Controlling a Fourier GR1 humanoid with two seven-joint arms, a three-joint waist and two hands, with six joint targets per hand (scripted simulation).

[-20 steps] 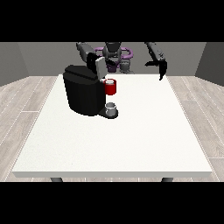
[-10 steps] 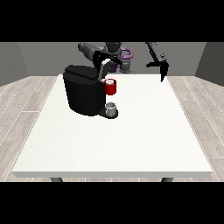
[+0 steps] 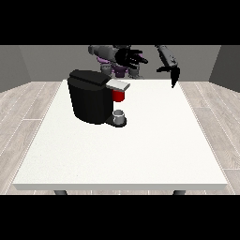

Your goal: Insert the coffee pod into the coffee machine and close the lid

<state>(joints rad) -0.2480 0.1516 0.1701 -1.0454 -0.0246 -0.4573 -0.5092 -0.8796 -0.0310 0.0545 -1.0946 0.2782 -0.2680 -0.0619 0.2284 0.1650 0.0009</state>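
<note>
Hands first: the hand at the view's left point(image 3: 130, 57) is raised above the far edge of the white table point(image 3: 140, 154), just right of and above the coffee machine point(image 3: 91, 97). Its fingers are spread and straight, pointing to the right, and they hold nothing and touch nothing. The hand at the view's right point(image 3: 171, 72) hangs at the far right of the table, well apart from the machine, with its fingers pointing down in a relaxed line. It too is without a load and clear of the table top.

The coffee machine stands on the far left part of the table, a black block with a grey lid piece point(image 3: 118, 85) jutting out to the right at its top. Whether that lid is fully down cannot be told from this view. Directly beneath the lid piece a red thing at the machine point(image 3: 119, 95) shows against the black body. Lower down, on the machine's black base at its right side, sits a small grey thing point(image 3: 119, 115), cup-shaped and upright; it cannot be told for the coffee pod with any certainty. Neither hand is near it.

The robot's torso point(image 3: 115, 65) shows dark and purple behind the far edge, between the two arms. The arm at the view's right point(image 3: 166, 54) slopes down from the shoulder towards its hand. The table rests on a pale plank floor point(image 3: 23, 103) with grey walls beyond.
</note>
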